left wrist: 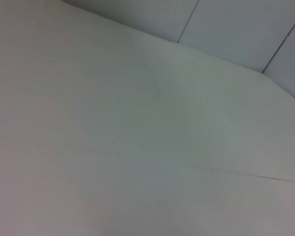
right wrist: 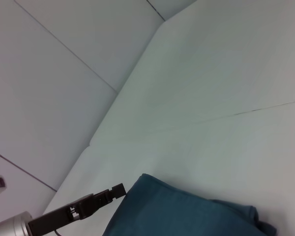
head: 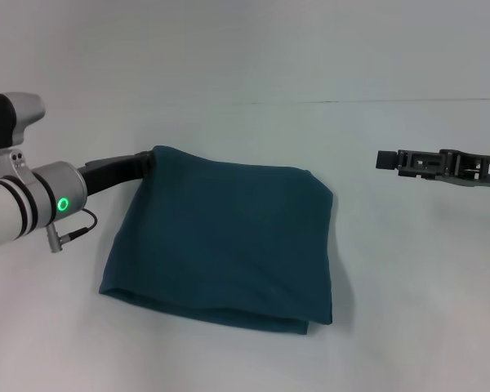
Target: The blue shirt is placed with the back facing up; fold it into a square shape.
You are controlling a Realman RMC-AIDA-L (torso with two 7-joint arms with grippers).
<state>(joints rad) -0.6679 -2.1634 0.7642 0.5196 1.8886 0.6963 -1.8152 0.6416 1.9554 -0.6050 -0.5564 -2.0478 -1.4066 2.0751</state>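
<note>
My left gripper [head: 147,163] touches the folded blue shirt [head: 220,245] at its far corner, grip unclear; I'd withdraw gently. Right gripper [head: 384,160] hovers apart, state unclear.

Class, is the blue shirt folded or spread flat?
Folded: the blue shirt forms a compact squarish block, layered edges along its near side, no sleeves showing.

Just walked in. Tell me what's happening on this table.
A two-armed robot is folding a blue shirt, which already lies as a rough square on the white table. The left gripper is at the shirt's far left corner; whether it grips the cloth can't be told. The right gripper hovers to the shirt's right, apart from it and holding nothing.
</note>
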